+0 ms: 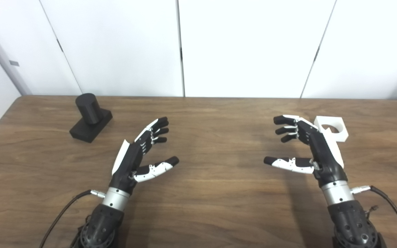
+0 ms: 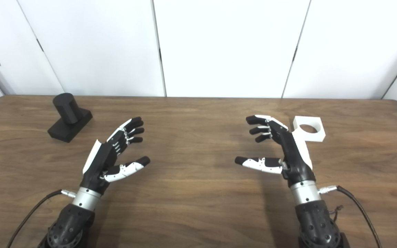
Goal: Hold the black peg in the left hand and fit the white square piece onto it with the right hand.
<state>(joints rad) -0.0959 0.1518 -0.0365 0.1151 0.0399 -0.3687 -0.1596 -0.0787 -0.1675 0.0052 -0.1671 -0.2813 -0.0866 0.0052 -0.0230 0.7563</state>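
The black peg (image 1: 90, 117), a short cylinder on an oblong black base, stands upright at the far left of the wooden table (image 1: 212, 193). My left hand (image 1: 140, 151) hovers open to its right and nearer me, holding nothing. The white square piece (image 2: 308, 129) with a round hole lies flat at the far right. My right hand (image 2: 281, 148) is open just left of it, partly covering its near corner in the left eye view. Both hands face each other, palms inward.
White wall panels (image 1: 246, 44) rise right behind the table's far edge. Black cables (image 2: 357, 206) trail from both wrists toward the near edge. Bare wood lies between the two hands.
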